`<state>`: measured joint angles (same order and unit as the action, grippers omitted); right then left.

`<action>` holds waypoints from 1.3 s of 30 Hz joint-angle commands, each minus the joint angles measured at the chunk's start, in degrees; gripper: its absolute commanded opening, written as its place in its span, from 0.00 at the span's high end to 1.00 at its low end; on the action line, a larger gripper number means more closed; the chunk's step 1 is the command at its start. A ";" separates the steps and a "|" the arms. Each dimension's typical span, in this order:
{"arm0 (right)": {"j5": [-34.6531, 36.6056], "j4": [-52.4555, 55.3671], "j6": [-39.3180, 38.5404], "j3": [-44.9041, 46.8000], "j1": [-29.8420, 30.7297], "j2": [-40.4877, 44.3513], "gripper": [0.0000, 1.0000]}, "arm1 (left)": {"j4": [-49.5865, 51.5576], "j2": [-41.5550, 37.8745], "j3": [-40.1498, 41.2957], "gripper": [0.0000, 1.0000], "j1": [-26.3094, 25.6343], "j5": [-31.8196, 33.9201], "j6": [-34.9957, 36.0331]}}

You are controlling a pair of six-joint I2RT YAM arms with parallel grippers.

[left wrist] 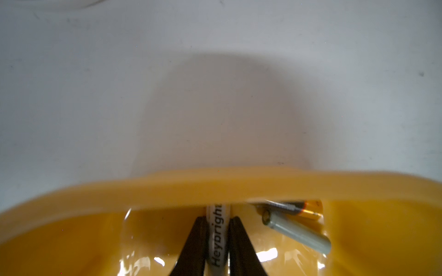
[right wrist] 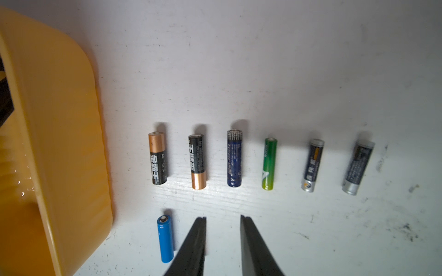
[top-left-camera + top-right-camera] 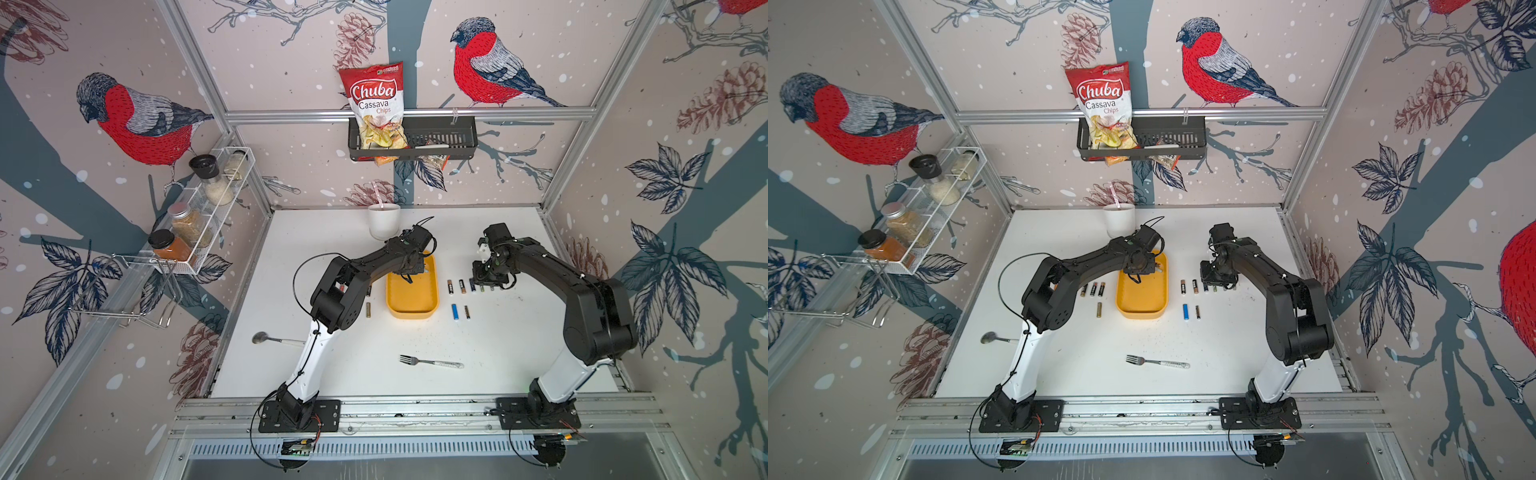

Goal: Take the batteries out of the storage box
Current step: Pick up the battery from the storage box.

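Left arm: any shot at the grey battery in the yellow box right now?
Probably not yet. The left gripper has its jaws around a white battery; the grey battery lies uncovered right beside it.

Both arms same build. Left arm (image 3: 332, 291) and right arm (image 3: 598, 316): matte black, chunky rounded joint housings, boxy upper links. Lower link (image 3: 306, 357) is white and tapered, with a thin black cable running along it. Black rectangular base plate (image 3: 299, 415), small screws in it. Thin black cable loop (image 3: 296, 270) stands off the left elbow, with more loops hanging below both bases. Red wires (image 3: 319, 428) at the left base. White block (image 3: 482, 252) on the right wrist. Fingers (image 1: 196, 246) (image 2: 195, 246): black, flat wedges with blunt tips.
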<state>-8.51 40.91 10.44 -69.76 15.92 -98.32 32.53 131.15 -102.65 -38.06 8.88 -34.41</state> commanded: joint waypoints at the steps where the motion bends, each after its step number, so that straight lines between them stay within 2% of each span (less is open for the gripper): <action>1: -0.45 0.49 -0.24 -0.63 0.24 -0.22 0.69 | 3.81 0.11 0.17 0.76 0.01 -2.49 1.48; 5: -0.28 0.74 -0.20 -0.97 0.34 -0.21 0.69 | 4.13 0.07 0.90 0.74 0.10 -2.39 1.72; 13: 0.08 1.28 -0.18 -1.36 0.34 -0.10 0.69 | 4.12 0.12 0.87 0.86 0.19 -3.10 1.77; 18: 0.13 1.41 -0.07 -1.98 0.77 -0.04 0.69 | 4.02 -1.68 1.05 0.87 0.19 -3.28 1.90; 25: -0.10 0.97 -0.19 -3.39 1.12 -1.21 0.69 | 4.91 -5.53 1.19 0.87 0.20 -2.48 2.14; 39: 1.00 2.00 -0.63 -6.84 1.61 -2.46 0.69 | 3.08 -17.21 10.34 0.87 0.31 -2.46 1.01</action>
<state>-8.21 42.15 10.41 -75.81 17.26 -100.44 36.16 115.87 -93.34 -37.95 6.09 -33.01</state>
